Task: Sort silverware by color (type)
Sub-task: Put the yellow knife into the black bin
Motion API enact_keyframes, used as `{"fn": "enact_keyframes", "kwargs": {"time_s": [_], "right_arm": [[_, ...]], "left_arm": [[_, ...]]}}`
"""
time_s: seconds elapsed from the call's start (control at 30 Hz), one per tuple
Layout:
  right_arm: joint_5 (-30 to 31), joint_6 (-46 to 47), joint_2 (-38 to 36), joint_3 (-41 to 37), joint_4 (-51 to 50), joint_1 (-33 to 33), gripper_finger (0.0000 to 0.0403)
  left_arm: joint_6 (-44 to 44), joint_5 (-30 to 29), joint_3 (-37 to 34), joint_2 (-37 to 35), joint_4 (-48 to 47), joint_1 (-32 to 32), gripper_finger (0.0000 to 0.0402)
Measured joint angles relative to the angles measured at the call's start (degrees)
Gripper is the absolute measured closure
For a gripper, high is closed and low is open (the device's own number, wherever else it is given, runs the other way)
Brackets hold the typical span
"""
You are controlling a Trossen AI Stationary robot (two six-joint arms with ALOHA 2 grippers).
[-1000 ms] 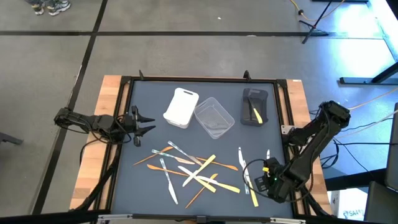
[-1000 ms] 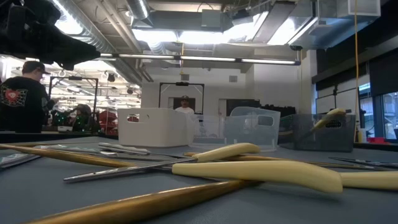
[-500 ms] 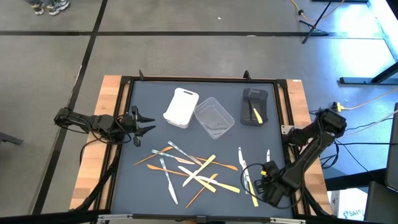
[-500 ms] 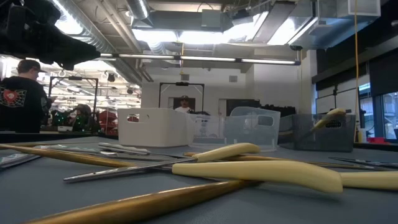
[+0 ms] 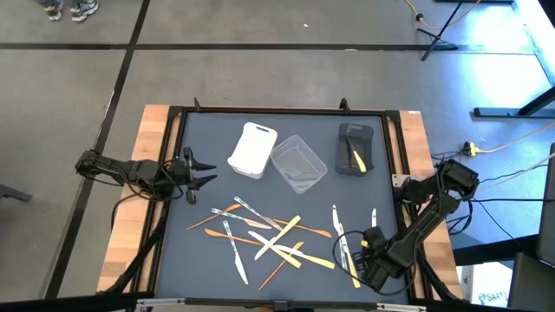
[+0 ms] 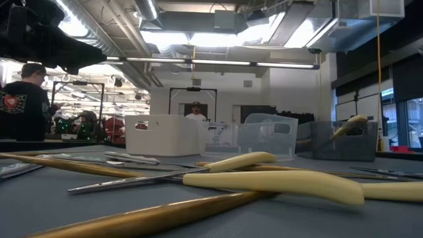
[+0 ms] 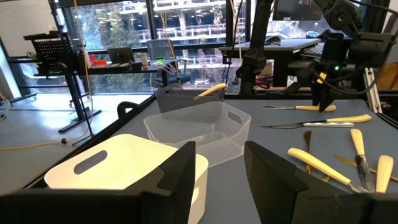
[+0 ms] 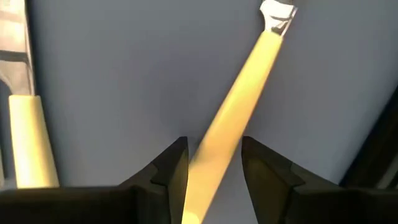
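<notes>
The silverware lies scattered on the dark mat, in yellow, tan and clear pieces that cross one another. A few more pieces lie apart at the near right. My right gripper points down there, open. Its fingers stand on either side of a yellow-handled piece, which lies flat on the mat. My left gripper waits open at the mat's left edge, level, facing the white tub. One yellow piece leans in the dark grey tub.
The white tub, a clear tub and the dark grey tub stand in a row at the far side. The mat's raised frame runs close by the right arm. People stand in the room beyond the table.
My right gripper has come down toward the yellow-handled piece at the near right, and has shifted a little toward the near edge. Its fingers have kept the same gap. No silverware has moved.
</notes>
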Motion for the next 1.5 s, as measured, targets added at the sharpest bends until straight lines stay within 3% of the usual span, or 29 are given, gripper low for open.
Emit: {"fn": "enact_keyframes", "kwargs": {"time_s": [0.4,0.83,1.27,1.5], "right_arm": [[0.02,-1.31,1.66,0.17,1.18,-0.04,0.0270],[0.09,-1.36,1.67,0.07,1.25,-0.07,0.0359],[-1.74,-3.08,1.64,2.84,-1.04,-0.17,0.0363],[-1.44,-4.53,-2.62,4.91,-2.68,-1.68,0.0363]], "left_arm": [[0.02,0.00,0.00,0.00,0.00,-0.02,0.0269],[0.02,0.00,0.00,0.00,0.00,0.01,0.0269],[0.02,0.00,0.00,0.00,0.00,-0.01,0.0269],[0.03,0.00,0.00,-0.01,-0.01,0.01,0.0269]]}}
